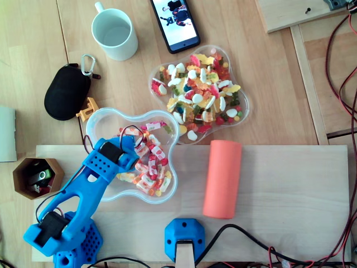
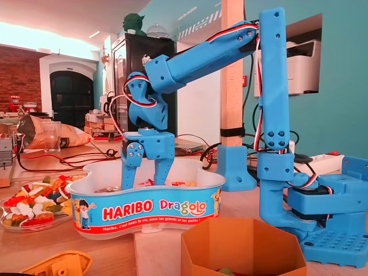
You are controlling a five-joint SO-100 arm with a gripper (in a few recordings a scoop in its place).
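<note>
The end effector [image 2: 145, 183] points down into the tub [image 2: 190, 198] with its fingers spread apart and nothing seen pinched between them. In the overhead view the sweets [image 1: 152, 167] lie under it and just to its right. A full tray [image 1: 245, 114] sits up and right of it, an orange roll [image 1: 222, 178] to its right, and a hexagonal box [image 1: 18, 178] to its left.

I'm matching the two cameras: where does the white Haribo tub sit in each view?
Overhead view: the Haribo tub lies lower left of centre, under the blue arm.
Fixed view: the Haribo tub stands centre foreground, its printed wall facing the camera.
Shared landmark: the open gripper, dipping into the tub in both views.
</note>
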